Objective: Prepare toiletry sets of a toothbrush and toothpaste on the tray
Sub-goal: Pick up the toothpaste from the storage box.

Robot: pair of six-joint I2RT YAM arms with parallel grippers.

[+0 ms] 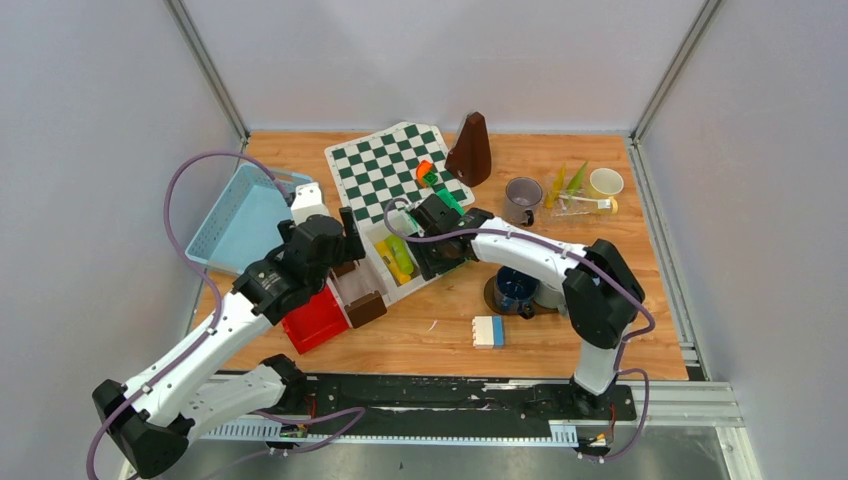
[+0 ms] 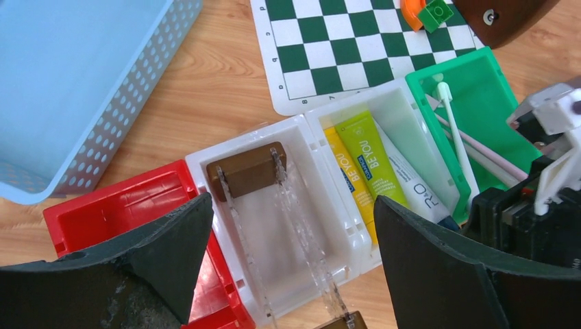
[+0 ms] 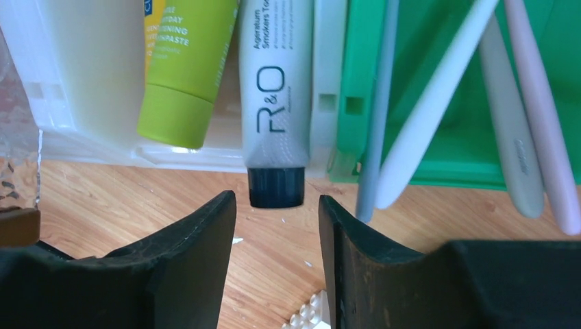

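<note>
Top view: dark blue mug (image 1: 515,289) is partly covered by the right arm (image 1: 540,255). Right wrist view: white tube (image 3: 274,89) and toothbrushes (image 3: 438,96) are cut off by the upper edge.

This is a robot test lab. Plain white walls (image 1: 90,150) and metal posts (image 1: 205,65) box in a wooden counter (image 1: 420,335). Two robot arms (image 1: 225,330) are bolted to a black rail (image 1: 450,395). A chess mat (image 1: 385,170) lies just past the right pincer (image 3: 277,202).
</note>
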